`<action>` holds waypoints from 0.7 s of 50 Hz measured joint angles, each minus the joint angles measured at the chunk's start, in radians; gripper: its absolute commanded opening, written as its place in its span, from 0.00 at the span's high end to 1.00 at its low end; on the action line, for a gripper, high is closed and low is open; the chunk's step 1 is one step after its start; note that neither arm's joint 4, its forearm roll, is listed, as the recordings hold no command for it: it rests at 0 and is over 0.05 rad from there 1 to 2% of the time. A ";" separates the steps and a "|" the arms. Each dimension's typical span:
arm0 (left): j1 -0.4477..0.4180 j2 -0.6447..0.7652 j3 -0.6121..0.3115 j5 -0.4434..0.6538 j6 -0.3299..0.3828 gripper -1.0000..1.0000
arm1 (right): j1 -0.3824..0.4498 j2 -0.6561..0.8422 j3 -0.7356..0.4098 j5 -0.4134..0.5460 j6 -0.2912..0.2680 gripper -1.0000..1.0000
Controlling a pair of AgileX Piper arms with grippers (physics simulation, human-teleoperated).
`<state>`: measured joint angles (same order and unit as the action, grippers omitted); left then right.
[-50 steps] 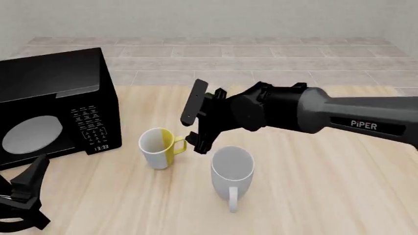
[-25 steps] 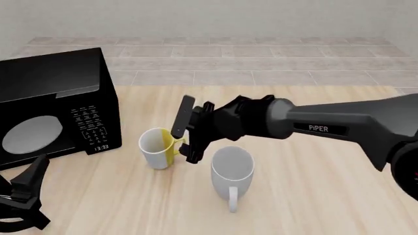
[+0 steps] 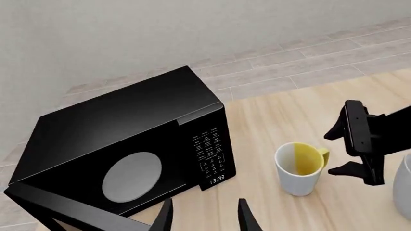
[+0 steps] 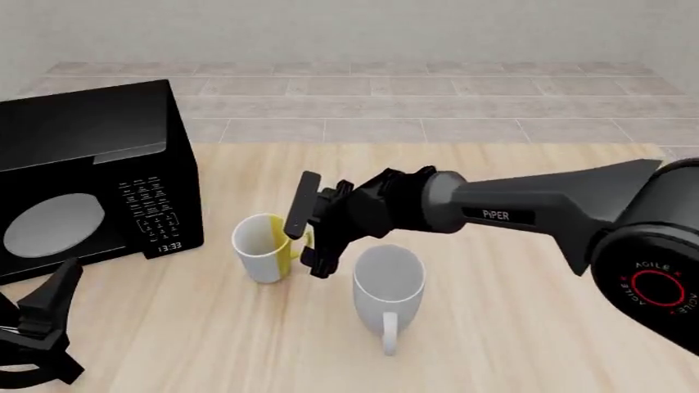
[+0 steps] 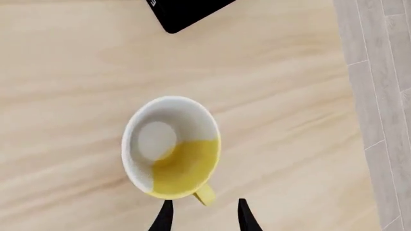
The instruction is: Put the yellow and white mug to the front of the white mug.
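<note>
Standing upright near the wooden desk's middle in the front view, the glossy two-tone mug (image 4: 265,246) has its loop handle between the right gripper's (image 4: 304,233) wide-spread fingers, the rounded white mug (image 4: 388,284) close by, while the left wrist view shows a boxy black microwave (image 3: 125,156) and the right wrist view the mug's round pale inside (image 5: 171,146); left gripper (image 4: 38,332) parted.

Right arm (image 4: 546,214): "PiPER" in white on the forearm link, readable in the front view. On the round joint cap nearest the camera, a red ring logo with "AGILE" curved beside it; remaining letters run out of frame.

Microwave (image 4: 93,176): clock display reads "13:33", white digits at the bottom of the control panel, legible in the front view and the left wrist view (image 3: 216,178). Keypad above it has rows of button labels, too small to read in either.

Mugs, table, left arm: no markings visible. Right wrist view: no legible text.
</note>
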<state>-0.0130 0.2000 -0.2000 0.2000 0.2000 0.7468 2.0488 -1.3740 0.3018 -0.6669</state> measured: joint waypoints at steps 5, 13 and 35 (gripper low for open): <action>0.000 0.000 0.000 0.000 0.000 0.00 | 0.005 0.021 -0.010 0.000 0.003 0.00; 0.000 0.000 0.000 0.000 0.000 0.00 | 0.011 0.049 -0.020 0.000 0.008 0.00; 0.000 0.000 0.000 0.000 0.000 0.00 | 0.005 0.055 -0.023 -0.014 0.037 1.00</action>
<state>-0.0130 0.2000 -0.2000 0.2000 0.2000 0.7523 2.1042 -1.3969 0.2882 -0.6294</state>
